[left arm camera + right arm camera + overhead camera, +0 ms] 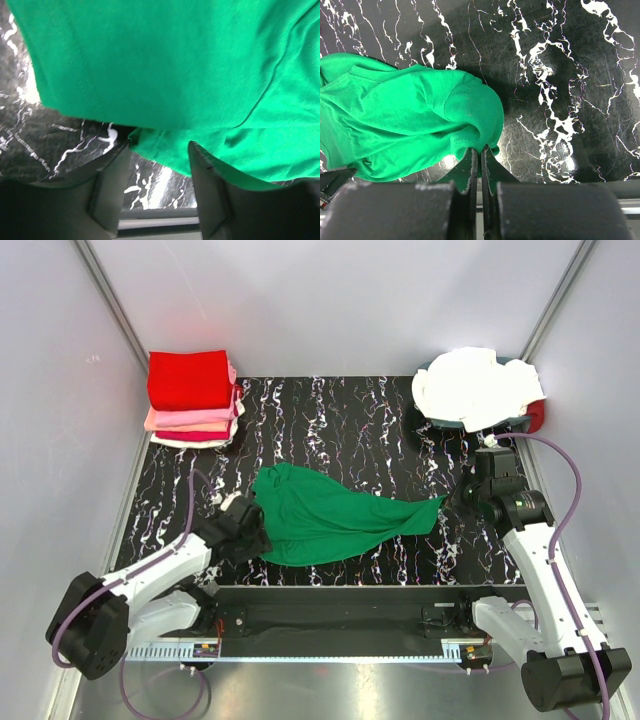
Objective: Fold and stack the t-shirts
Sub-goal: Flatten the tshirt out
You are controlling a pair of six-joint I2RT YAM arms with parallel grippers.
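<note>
Toward the near left corner of the mat, the left gripper has its jaws parted astride the hem of the green t-shirt. Nothing is pinched there yet, probably because it is lining up a second hold. At the right, the right gripper is clenched on a fold of the same shirt and draws it into a taut point. This likely anchors that end so the cloth can be spread flat. The shirt lies rumpled across the mat's middle between both arms. At the far left corner sits the folded stack of red and pink shirts, its likely destination. A white heap waits unfolded at the far right corner.
</note>
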